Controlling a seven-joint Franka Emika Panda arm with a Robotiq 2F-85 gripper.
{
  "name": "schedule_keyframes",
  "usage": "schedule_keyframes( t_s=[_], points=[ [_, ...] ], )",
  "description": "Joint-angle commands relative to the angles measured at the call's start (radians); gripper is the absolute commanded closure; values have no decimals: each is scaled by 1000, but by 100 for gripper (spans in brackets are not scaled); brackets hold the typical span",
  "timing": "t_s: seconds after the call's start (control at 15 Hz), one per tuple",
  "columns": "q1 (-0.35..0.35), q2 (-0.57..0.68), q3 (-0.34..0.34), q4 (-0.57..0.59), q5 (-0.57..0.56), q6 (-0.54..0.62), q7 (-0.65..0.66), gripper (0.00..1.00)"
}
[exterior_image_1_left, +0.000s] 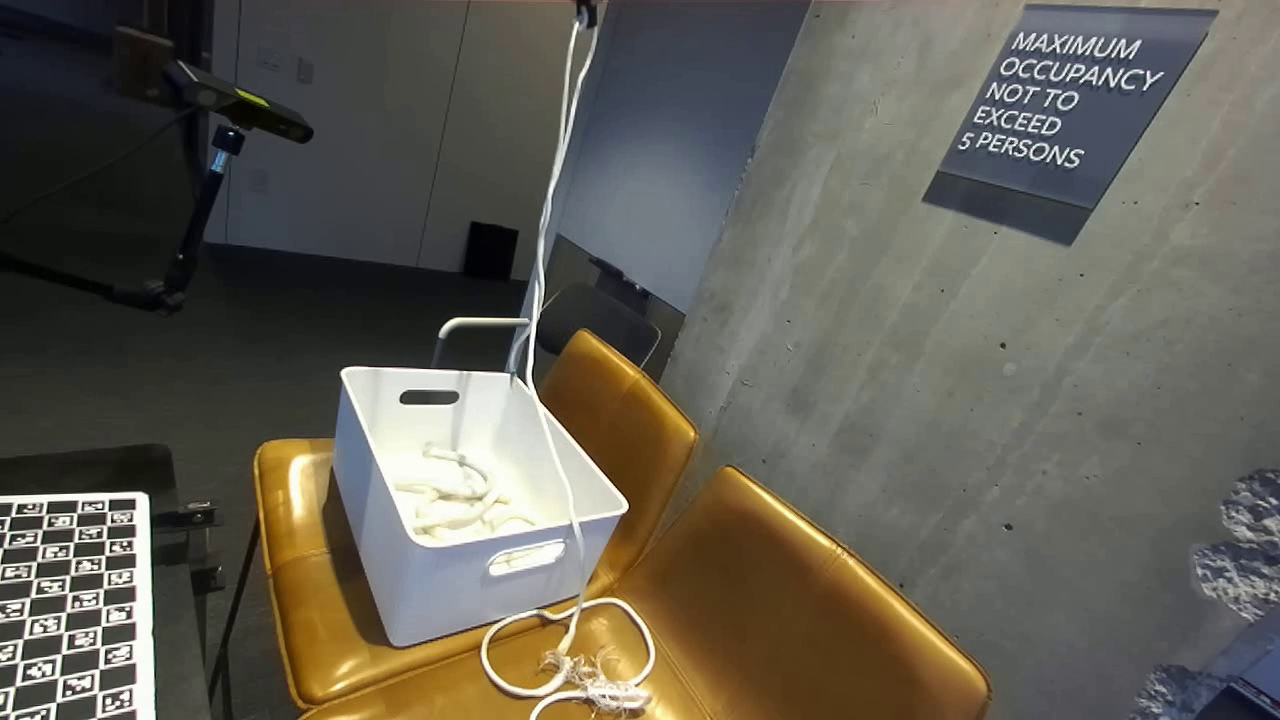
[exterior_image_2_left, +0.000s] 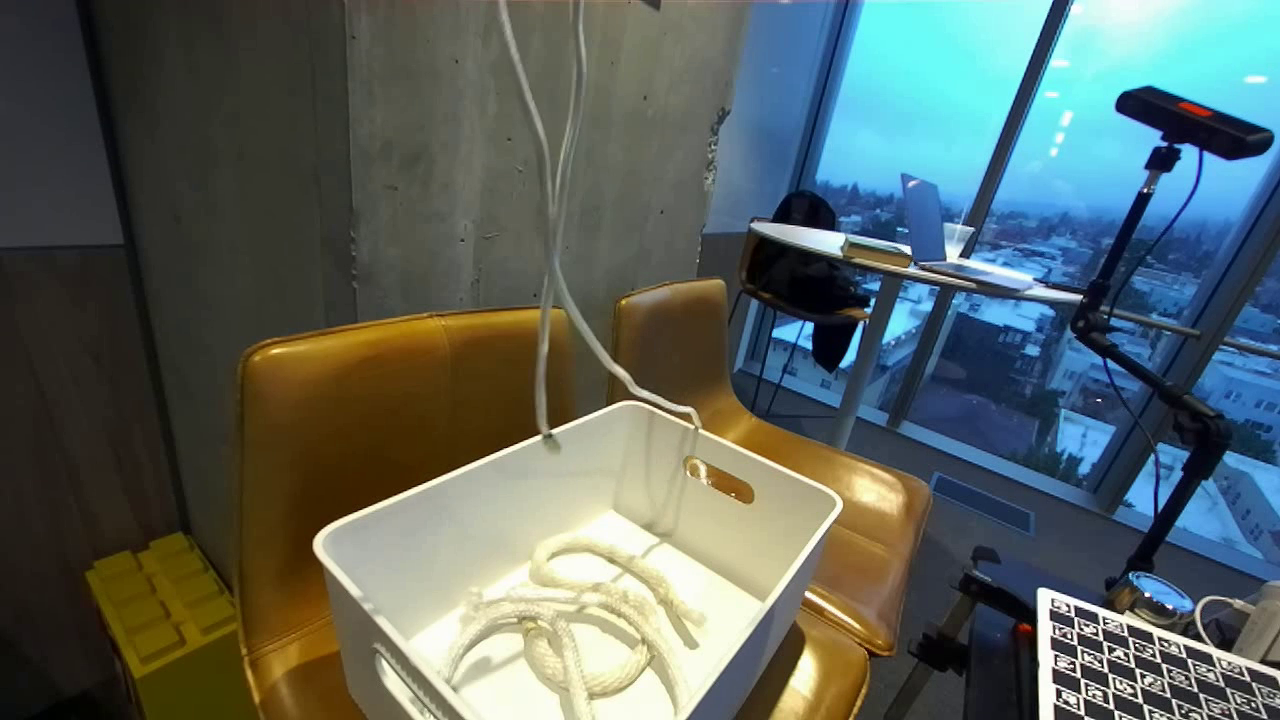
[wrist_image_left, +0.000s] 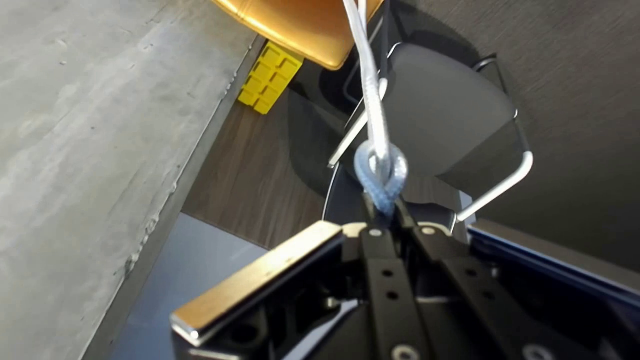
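In an exterior view, the fingers (exterior_image_1_left: 589, 14), far higher than the bin (exterior_image_1_left: 450, 600), pinch a white rope (exterior_image_1_left: 534, 325).

The hand (wrist_image_left: 385, 209) is closed on the white rope (wrist_image_left: 372, 97), which is pinched between the dark fingertips (wrist_image_left: 404, 216), one to either side. In an exterior view, only the black tips (exterior_image_1_left: 588, 12) are seen, held at the top of the rope's hanging lengths. In the wrist view, the inner finger links (wrist_image_left: 378, 250) are drawn close together behind the rope, metal-edged outer parts (wrist_image_left: 260, 280) splayed beside them.
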Motion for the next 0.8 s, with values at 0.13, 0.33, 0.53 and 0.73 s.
schedule_keyframes(
  t_s=[0.13,0.33,0.53,0.73],
  points=[
    [-112,-18,30,-279,145,135,-55,99],
    [-138,-43,30,-457,190,202,-86,99],
    [-142,-63,29,-615,208,266,-111,99],
    [-141,-89,28,-776,210,343,-120,99]
  ],
)
